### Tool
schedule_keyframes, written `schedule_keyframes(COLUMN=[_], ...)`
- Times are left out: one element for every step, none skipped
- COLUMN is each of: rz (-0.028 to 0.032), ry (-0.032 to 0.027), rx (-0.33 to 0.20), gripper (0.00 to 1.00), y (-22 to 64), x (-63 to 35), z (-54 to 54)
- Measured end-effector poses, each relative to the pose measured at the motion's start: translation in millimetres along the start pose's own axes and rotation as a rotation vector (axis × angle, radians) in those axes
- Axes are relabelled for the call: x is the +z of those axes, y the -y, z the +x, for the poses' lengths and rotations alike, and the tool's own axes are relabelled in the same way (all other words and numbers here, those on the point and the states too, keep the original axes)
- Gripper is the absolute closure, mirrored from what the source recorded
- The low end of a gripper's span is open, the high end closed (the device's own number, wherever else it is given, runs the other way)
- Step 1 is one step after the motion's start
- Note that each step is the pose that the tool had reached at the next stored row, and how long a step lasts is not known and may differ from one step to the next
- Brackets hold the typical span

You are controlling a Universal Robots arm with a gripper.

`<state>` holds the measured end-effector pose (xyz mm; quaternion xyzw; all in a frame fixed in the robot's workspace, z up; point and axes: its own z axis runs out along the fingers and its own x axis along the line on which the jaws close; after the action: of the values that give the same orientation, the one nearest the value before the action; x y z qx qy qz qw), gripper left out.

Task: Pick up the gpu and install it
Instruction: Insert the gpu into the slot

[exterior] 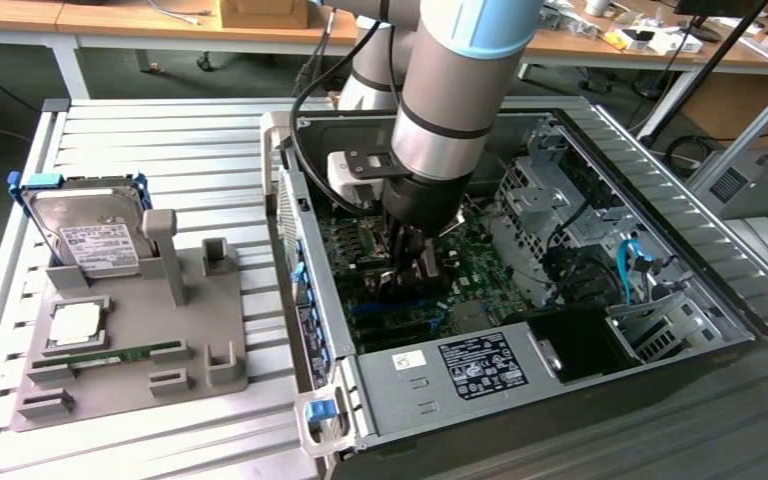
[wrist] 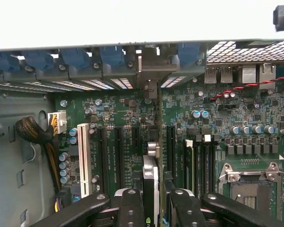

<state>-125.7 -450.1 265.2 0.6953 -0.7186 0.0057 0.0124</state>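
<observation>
My gripper (exterior: 408, 262) reaches down into the open computer case (exterior: 518, 365), low over the green motherboard (exterior: 471, 265). It is shut on the gpu (wrist: 151, 177), which the wrist view shows edge-on between the two black fingers (wrist: 131, 205), standing upright over the expansion slots (wrist: 120, 156). The card's silvery metal end bracket (wrist: 149, 71) lies against the case's rear slot openings. In the exterior view the gpu (exterior: 423, 272) shows as a dark sliver below the wrist. Whether its lower edge sits in a slot is hidden.
A grey fixture tray (exterior: 211, 330) at the exterior view's left holds a hard drive (exterior: 91, 240), a processor (exterior: 77, 325) and a memory stick (exterior: 104, 358). Case walls, a drive cage (exterior: 558, 190) and cables (exterior: 631, 265) surround the gripper. A white slot (wrist: 84, 158) and the processor socket (wrist: 248, 182) flank the card.
</observation>
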Motion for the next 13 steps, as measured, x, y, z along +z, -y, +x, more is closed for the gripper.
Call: schedule_keyframes(rz=[-0.0001,-0.0001,-0.0001,-0.0001,0.0001,0.0001,0.0,0.0,-0.0001,0.0,0.0,0.0,0.0001], ry=[-0.0002,-0.0002,-0.0002,-0.0002,0.0,0.0,-0.0001,-0.0001,-0.0002,-0.0001,-0.0002,-0.0002,-0.0001], rx=[0.0,0.0,0.0,0.0,0.0,0.0,0.0,0.0,0.0,0.0,0.0,0.0,0.0], gripper=[0.73,0.73,0.73,0.73,0.73,0.73,0.73,0.73,0.73,0.73,0.73,0.73,0.73], y=[0.0,0.0,0.0,0.0,0.0,0.0,0.0,0.0,0.0,0.0,0.0,0.0,0.0], x=[0.0,0.0,0.2,0.4,0.8,1.1,1.4,1.7,1.8,2.2,2.3,2.3,2.3], z=[0.0,0.0,-0.1,-0.1,-0.1,-0.1,-0.1,-0.1,-0.1,-0.1,-0.1,-0.1,-0.2])
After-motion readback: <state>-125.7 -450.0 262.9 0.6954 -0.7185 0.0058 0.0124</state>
